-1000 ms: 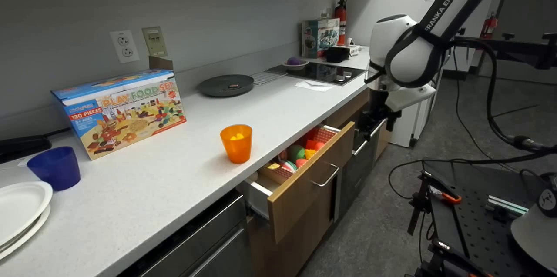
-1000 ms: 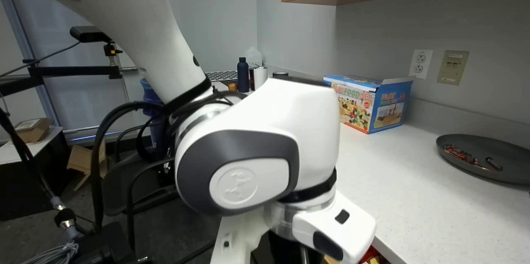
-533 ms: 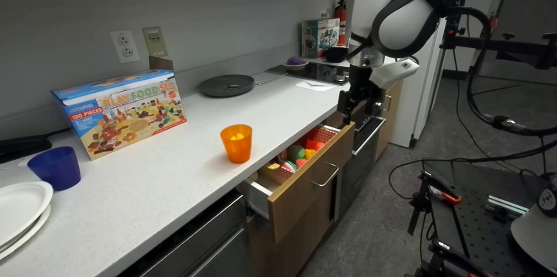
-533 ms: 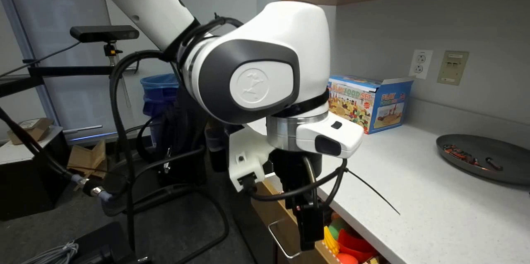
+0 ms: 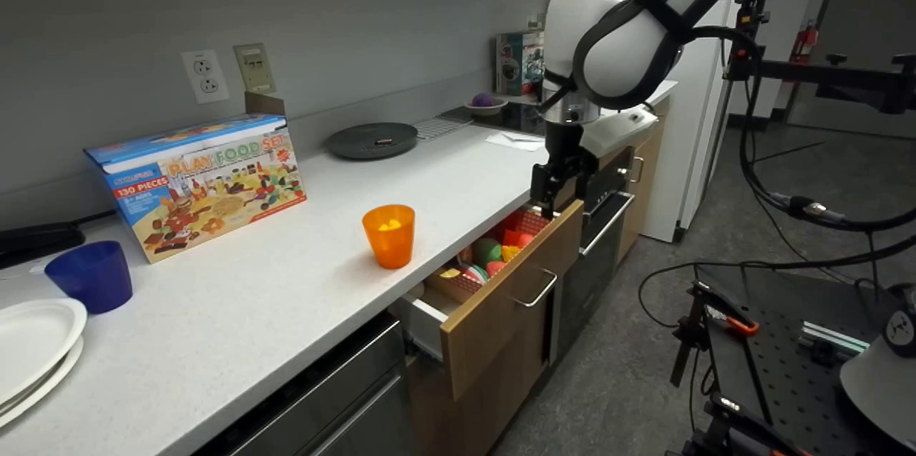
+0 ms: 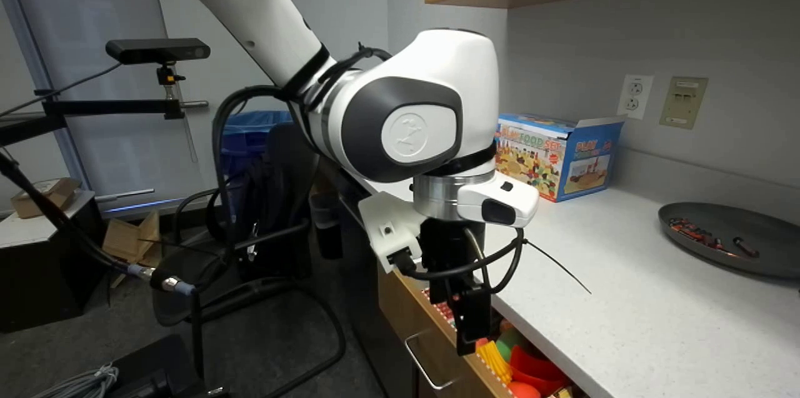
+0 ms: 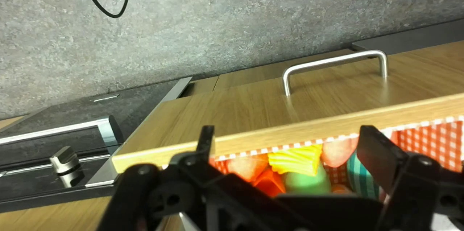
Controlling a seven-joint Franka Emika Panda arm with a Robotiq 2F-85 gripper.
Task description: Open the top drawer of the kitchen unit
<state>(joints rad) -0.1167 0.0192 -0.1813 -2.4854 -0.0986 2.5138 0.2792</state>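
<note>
The top drawer of the kitchen unit stands pulled out, with a brown wood front and a silver bar handle. The drawer also shows in an exterior view and in the wrist view, where its handle points away from the gripper. My gripper is open and empty, with its fingers spread above the drawer's front edge. In both exterior views the gripper is over the front edge of the drawer. I cannot tell whether a fingertip touches the edge.
A red checked basket with play food lies in the drawer. An orange cup, a play food box and a dark pan stand on the worktop. A black oven is beside the drawer.
My gripper has risen from in front of the unit and moved toward the counter, then come down a little over the drawer. The drawer has not moved.
</note>
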